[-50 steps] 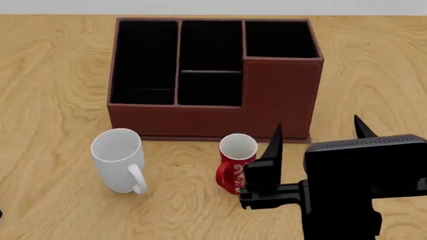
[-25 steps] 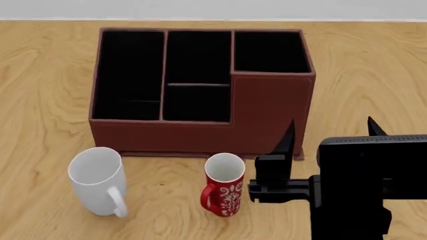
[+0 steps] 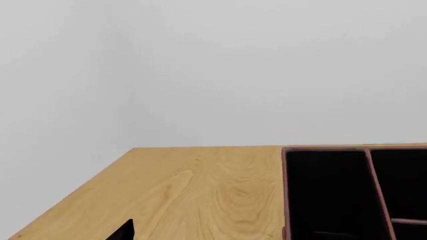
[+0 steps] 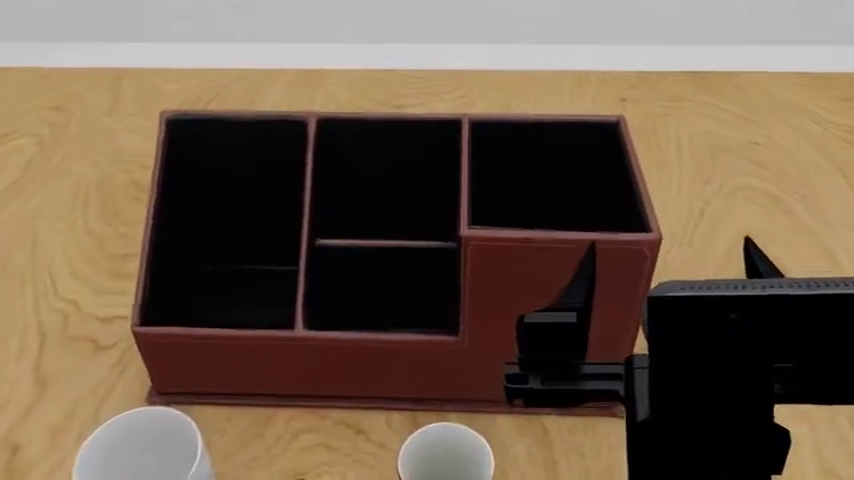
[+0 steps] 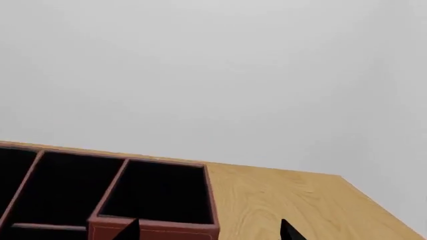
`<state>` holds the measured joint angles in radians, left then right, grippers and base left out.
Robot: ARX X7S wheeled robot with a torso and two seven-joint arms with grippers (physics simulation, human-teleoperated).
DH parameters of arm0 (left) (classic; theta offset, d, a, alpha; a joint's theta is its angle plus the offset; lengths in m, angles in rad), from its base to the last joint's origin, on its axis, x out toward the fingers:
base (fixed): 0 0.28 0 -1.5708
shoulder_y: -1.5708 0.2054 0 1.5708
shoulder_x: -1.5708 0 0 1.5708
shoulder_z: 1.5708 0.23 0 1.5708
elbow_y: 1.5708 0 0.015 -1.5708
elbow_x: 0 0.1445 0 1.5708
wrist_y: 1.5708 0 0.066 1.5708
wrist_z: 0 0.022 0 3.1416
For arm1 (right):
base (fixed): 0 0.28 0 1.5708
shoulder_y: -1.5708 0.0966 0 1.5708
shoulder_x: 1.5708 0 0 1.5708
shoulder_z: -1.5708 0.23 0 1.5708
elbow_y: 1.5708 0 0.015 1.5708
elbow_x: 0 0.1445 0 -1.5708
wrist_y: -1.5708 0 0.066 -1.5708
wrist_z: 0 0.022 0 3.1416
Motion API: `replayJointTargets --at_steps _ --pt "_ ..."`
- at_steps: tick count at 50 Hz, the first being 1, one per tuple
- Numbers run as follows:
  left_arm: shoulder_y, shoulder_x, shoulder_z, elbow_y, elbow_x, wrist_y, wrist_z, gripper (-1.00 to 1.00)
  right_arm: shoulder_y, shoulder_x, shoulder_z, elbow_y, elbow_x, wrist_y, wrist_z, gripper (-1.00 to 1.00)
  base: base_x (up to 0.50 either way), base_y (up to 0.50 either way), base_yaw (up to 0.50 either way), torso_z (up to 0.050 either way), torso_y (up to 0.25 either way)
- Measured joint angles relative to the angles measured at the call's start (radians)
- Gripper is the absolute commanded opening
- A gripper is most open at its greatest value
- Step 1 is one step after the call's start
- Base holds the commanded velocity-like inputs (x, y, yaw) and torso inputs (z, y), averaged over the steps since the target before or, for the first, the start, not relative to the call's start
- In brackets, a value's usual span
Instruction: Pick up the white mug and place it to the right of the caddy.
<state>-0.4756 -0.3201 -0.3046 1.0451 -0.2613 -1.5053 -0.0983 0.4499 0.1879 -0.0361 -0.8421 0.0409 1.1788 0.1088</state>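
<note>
The white mug [image 4: 140,447] stands in front of the caddy's left end, cut off by the head view's bottom edge. The reddish-brown caddy [image 4: 307,365] with black compartments fills the middle; it also shows in the left wrist view [image 3: 325,148] and the right wrist view [image 5: 153,228]. My right gripper [image 4: 667,275] is open and empty, raised in front of the caddy's taller right corner, far from the white mug; it also shows in the right wrist view [image 5: 210,231]. My left gripper [image 3: 213,236] shows one dark fingertip [image 3: 124,231] set wide, holding nothing, left of the caddy.
A narrower red mug [image 4: 447,455], only its white rim showing, stands to the right of the white mug at the bottom edge. The wooden table [image 4: 747,150] stretches to the right of the caddy. A pale wall lies beyond the table's far edge.
The head view has shifted, so the caddy and both mugs sit lower in it and the mugs are now cut by the bottom edge. The right gripper stays open and empty.
</note>
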Motion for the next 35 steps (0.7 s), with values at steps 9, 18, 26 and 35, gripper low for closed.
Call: replayJointTargets --at_steps 9,18,26,35 --pt "0.012 -0.027 -0.029 -0.002 -0.115 0.012 -0.080 1.00 -0.007 0.004 -0.003 -0.005 0.004 -0.011 0.003 1.00 0.00 0.00 0.00 0.000 -0.250" --pt "0.019 -0.051 -0.048 -0.003 -0.202 0.023 -0.142 1.00 -0.009 0.009 -0.006 -0.012 0.008 -0.012 0.005 1.00 0.00 0.00 0.00 0.000 -0.250" --pt "0.025 -0.074 -0.072 -0.004 -0.283 0.030 -0.194 1.00 0.004 0.017 -0.003 -0.026 0.013 0.014 0.004 1.00 0.00 0.00 0.00 0.000 -0.250" --pt "0.031 -0.099 -0.094 -0.012 -0.348 0.034 -0.237 1.00 0.045 0.028 -0.019 -0.082 0.025 0.104 -0.002 1.00 0.00 0.00 0.00 0.000 -0.160"
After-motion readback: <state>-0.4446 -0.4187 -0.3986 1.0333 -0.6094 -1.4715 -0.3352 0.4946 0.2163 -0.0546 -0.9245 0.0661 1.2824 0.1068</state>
